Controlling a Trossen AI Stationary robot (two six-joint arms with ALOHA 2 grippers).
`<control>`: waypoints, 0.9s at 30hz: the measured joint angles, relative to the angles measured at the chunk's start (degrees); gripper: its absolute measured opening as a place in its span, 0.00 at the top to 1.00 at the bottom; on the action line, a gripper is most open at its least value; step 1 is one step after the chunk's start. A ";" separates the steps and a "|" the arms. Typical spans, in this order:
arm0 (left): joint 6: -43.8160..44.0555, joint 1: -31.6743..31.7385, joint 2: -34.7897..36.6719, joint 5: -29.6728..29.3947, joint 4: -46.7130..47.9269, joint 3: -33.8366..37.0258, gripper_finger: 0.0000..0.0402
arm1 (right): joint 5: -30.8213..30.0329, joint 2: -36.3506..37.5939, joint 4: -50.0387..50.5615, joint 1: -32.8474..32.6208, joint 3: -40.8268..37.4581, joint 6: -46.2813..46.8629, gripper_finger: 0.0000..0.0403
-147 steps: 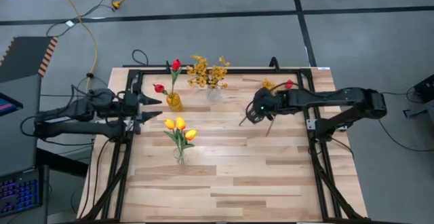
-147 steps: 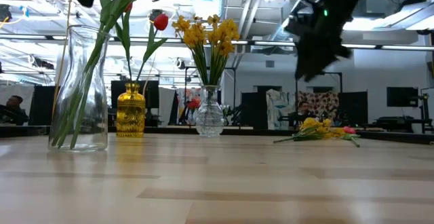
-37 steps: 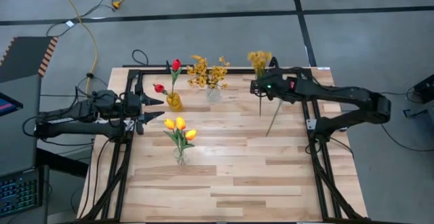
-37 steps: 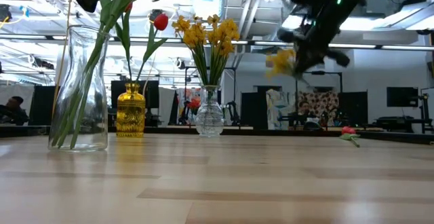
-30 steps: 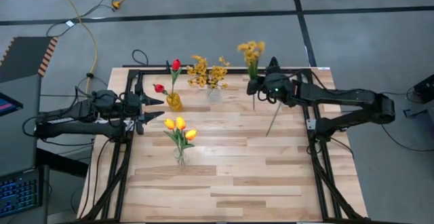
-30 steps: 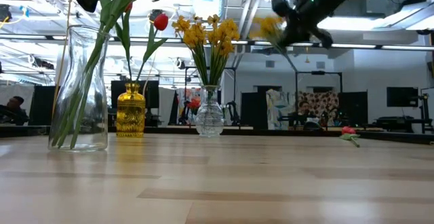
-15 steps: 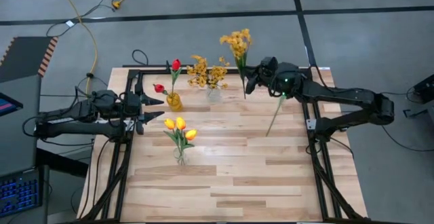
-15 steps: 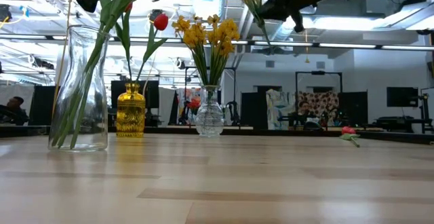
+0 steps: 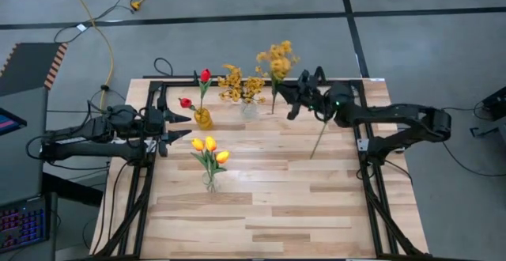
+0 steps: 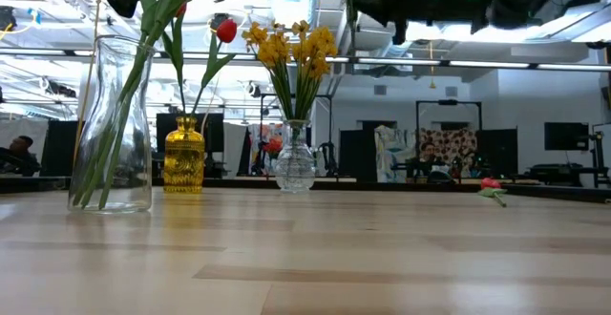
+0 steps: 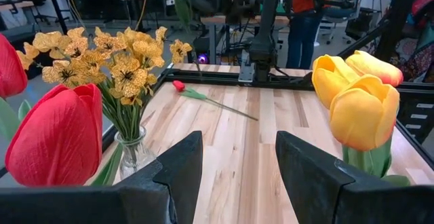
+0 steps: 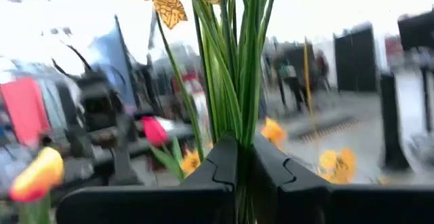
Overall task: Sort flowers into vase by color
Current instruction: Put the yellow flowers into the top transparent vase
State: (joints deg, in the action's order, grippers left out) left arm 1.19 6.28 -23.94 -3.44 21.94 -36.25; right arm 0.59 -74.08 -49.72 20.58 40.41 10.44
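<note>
Wood tabletop, upper centre of high view: right gripper clamped on the yellow spray by its stems, beside the clear vase. Light, floppy stems; grip low on the bundle. Left gripper parked, fingers apart, empty.

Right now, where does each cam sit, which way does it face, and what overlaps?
High view: overhead, straight down on the table; both arms show, right gripper holding a mustard-yellow spray.
Low view: table height, facing the room; amber vase, right arm overhead.
Left wrist view: past its open fingers across the table; loose red tulip.
Right wrist view: up the spray stems clamped in its fingers.
Shared: the clear vase of mustard blossoms shows in high, low and left wrist views.
</note>
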 joint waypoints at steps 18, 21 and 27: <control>0.37 0.00 0.00 -0.02 0.01 0.00 0.56 | 4.21 -25.64 -40.05 0.45 -2.15 -3.61 0.89; 0.37 0.01 -0.01 -0.02 0.01 0.00 0.56 | 4.21 -26.76 -40.09 -0.45 0.38 -4.79 0.89; 0.37 0.00 0.00 -0.02 0.03 0.00 0.56 | 4.16 -25.42 -40.10 -1.77 1.98 -6.07 0.89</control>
State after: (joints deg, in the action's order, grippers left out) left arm 1.56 6.29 -23.94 -3.46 21.98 -36.25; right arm 4.75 -99.50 -89.82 18.81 42.39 4.36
